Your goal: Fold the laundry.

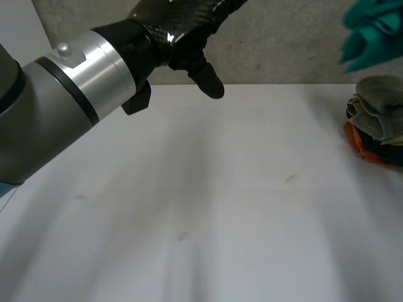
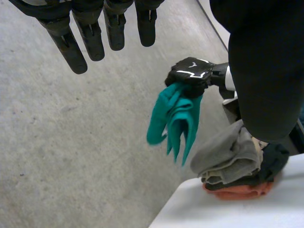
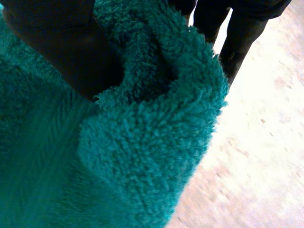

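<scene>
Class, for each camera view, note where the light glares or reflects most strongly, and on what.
Head view: strong sheen on the left arm's silver ring, glints on the left hand. Left wrist view: white glints on the right hand gripping the green towel. Right wrist view: the towel is matt, no glare; the pale surface beyond it is washed bright.

White table (image 1: 208, 207), faint scuff marks on the top. Stack of folded cloths (image 1: 376, 123) sits near its far right edge: orange cloth (image 1: 360, 148) directly on the tabletop, dark and grey layers above.
</scene>
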{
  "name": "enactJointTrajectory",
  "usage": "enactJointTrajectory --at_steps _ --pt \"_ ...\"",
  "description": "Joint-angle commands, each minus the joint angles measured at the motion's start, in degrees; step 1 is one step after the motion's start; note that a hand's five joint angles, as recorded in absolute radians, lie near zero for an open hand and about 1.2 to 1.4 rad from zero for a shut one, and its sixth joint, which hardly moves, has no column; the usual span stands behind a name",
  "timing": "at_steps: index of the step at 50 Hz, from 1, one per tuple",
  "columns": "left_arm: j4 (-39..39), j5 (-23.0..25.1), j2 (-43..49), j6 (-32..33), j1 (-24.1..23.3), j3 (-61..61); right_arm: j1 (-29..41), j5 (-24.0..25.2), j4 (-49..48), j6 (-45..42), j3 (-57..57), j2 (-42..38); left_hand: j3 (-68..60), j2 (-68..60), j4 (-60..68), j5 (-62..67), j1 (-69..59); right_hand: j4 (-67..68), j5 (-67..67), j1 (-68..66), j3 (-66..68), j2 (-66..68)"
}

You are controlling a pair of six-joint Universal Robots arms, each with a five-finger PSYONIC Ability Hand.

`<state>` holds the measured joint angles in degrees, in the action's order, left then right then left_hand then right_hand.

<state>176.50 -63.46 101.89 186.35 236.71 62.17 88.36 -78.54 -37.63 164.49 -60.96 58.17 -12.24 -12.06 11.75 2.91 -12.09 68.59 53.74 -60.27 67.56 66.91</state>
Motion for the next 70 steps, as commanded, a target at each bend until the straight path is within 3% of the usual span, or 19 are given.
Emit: enactJointTrajectory --at_steps 1,7,12,14,15,27,31,35,40,46,48,50,51,55,61,66,70 --pt "0.07 0.00 1.21 0.06 -0.20 1.64 -9.87 7.08 -3.76 1.98 -1.70 -9.47 0.34 0.16 0.15 -1.01 0.19 11.41 16.26 -19.73 12.44 13.09" --pt "-0.11 0.00 2.09 0.24 -0.38 2.43 -16.72 11.73 -4.03 0.75 -8.46 -13.87 0.17 -0.01 0.31 -0.85 0.03 11.41 16.26 -19.73 12.44 13.09" --pt "0.07 0.09 2.18 0.33 -0.81 2.08 -17.35 14.47 -3.85 -2.33 -11.11 -12.56 0.17 -0.01 0.31 -0.85 0.03 11.41 16.26 -19.73 12.44 13.09" --pt "0.07 0.09 2.09 0.33 -0.90 1.91 -17.44 14.30 -2.98 -2.42 -11.90 -10.81 0.17 -0.01 0.31 -0.85 0.03 -51.48 -46.64 43.17 -50.46 -49.80" --pt "0.07 0.09 2.00 0.33 -0.99 1.90 -17.44 13.95 -2.71 -2.24 -12.51 -9.93 0.17 -0.01 0.31 -0.85 0.03 -58.59 -53.74 50.27 -57.56 -56.91" --pt "0.07 0.18 0.77 0.15 -2.83 2.34 -17.79 11.75 16.52 3.91 -18.14 10.55 0.17 -0.01 0.31 -0.85 0.03 -58.59 -53.74 50.27 -57.56 -56.91" --pt "0.07 0.18 0.59 0.06 -3.45 2.69 -22.08 4.47 28.38 1.20 -17.18 15.39 0.17 -0.01 0.31 -0.85 0.03 -58.59 -53.74 50.27 -57.56 -56.91" --pt "0.07 0.18 0.25 0.15 -3.71 2.78 -25.08 -5.11 37.53 -11.44 -13.67 15.65 0.34 0.16 0.15 -1.01 0.19 -58.59 -53.74 50.27 -57.56 -56.91" --pt "0.16 0.09 -0.46 -0.03 -3.71 2.26 -24.73 -12.86 30.09 -22.10 -11.29 16.36 0.68 0.50 -0.19 -1.35 0.53 -58.59 -53.74 50.27 -57.56 -56.91" --pt "1.82 -1.75 -1.60 -1.25 -3.63 0.59 -20.17 -9.71 16.20 -18.16 -14.18 21.89 1.01 0.83 -0.53 -1.69 0.87 -58.59 -53.74 50.27 -57.56 -56.91" --pt "2.44 -3.68 -1.95 -2.31 -3.45 0.24 -18.50 -5.24 10.06 -14.12 -17.95 25.48 1.01 0.83 -0.53 -1.69 0.87 -58.59 -53.74 50.27 -57.56 -56.91" --pt "3.40 -7.54 -2.48 -3.63 -3.19 -0.29 -17.62 -2.07 6.80 -11.48 -20.33 27.77 1.01 0.83 -0.53 -1.69 0.87 -58.59 -53.74 50.27 -57.56 -56.91" --pt "3.84 -9.29 -2.57 -3.98 -3.10 -0.47 -16.05 1.78 3.56 -8.34 -23.04 30.05 1.01 0.83 -0.53 -1.69 0.87 -58.59 -53.74 50.27 -57.56 -56.91" --pt "4.99 -16.86 -3.01 -3.81 -2.14 -1.00 -10.78 7.42 -0.15 -2.26 -28.32 33.22 1.18 1.00 -0.70 -1.86 1.03 -58.59 -53.74 50.27 -57.56 -56.91" --pt "4.03 -25.29 -3.80 -1.36 6.81 0.05 -0.14 8.41 4.48 1.19 -32.20 33.94 1.18 1.00 -0.70 -1.86 1.03 -58.59 -53.74 50.27 -57.56 -56.91" --pt "0.95 -28.99 -4.24 3.39 15.52 3.66 9.01 8.41 14.59 1.28 -32.47 33.06 2.02 1.84 -1.53 -2.69 1.87 -58.59 -53.74 50.27 -57.56 -56.91" --pt "-0.19 -30.32 -3.54 7.61 21.50 7.00 15.33 7.80 22.58 0.93 -31.95 27.98 2.19 2.01 -1.70 -2.87 2.04 -58.59 -53.74 50.27 -57.56 -56.91"
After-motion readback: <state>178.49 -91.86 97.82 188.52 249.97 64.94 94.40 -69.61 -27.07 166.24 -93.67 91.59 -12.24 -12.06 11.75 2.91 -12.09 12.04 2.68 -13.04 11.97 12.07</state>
